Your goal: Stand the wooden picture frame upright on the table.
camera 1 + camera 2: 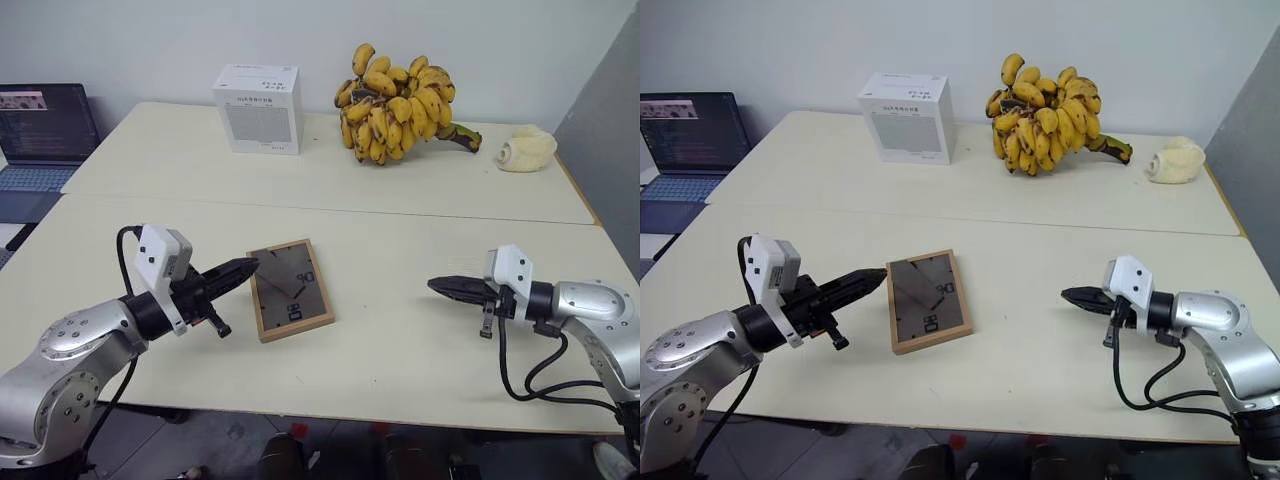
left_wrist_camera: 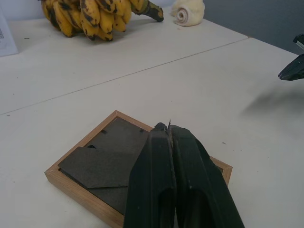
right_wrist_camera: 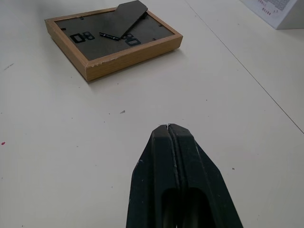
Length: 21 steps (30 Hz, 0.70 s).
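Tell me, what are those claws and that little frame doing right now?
Left gripper shut, empty, at frame's edge. Right gripper shut, empty, well clear. Wooden picture frame flat, back up, on table. Nothing blocking.

light-wood frame (image 1: 291, 290), matt dark back

Wooden picture frame (image 1: 291, 290): face-down on desk (image 1: 400, 330), just beyond closed left claw (image 1: 243, 268); closed right claw (image 1: 447, 287) well apart

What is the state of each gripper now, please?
Left gripper: shut, holding nothing, tips at the wooden picture frame's left edge.
Right gripper: shut, holding nothing, over the table.
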### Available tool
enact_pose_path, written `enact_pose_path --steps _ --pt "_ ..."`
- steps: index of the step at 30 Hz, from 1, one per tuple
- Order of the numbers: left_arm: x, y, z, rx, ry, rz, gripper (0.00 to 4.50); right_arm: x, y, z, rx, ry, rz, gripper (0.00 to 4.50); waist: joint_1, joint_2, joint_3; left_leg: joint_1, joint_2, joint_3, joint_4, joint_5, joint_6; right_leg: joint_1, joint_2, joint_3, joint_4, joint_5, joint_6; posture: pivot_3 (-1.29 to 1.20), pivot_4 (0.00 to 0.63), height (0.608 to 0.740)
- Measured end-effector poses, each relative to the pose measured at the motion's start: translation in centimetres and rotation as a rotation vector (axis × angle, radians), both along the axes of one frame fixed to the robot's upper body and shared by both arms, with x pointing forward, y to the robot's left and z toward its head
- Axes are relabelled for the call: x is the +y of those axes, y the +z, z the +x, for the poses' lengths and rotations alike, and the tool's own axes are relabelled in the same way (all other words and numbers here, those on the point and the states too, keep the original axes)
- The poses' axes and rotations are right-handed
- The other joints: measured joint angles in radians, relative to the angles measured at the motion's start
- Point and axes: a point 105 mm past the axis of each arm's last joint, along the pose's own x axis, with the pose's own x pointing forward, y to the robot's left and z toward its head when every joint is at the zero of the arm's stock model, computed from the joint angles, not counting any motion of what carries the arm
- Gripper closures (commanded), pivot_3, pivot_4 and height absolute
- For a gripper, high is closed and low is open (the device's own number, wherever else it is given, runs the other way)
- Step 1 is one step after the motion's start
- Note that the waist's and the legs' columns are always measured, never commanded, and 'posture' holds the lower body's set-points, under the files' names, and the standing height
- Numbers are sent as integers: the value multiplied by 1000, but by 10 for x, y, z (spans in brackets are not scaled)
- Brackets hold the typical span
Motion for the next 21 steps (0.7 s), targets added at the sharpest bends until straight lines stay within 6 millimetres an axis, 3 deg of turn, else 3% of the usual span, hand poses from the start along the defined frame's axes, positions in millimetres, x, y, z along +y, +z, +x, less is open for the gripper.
enact_pose_path --steps 21 --pt "-2 -11 0 -6 64 -14 4449 2 -3 6 1 -16 12 4500 0 0 0 2 1 0 2 1 0 0 2 1 7 0 0 0 150 740"
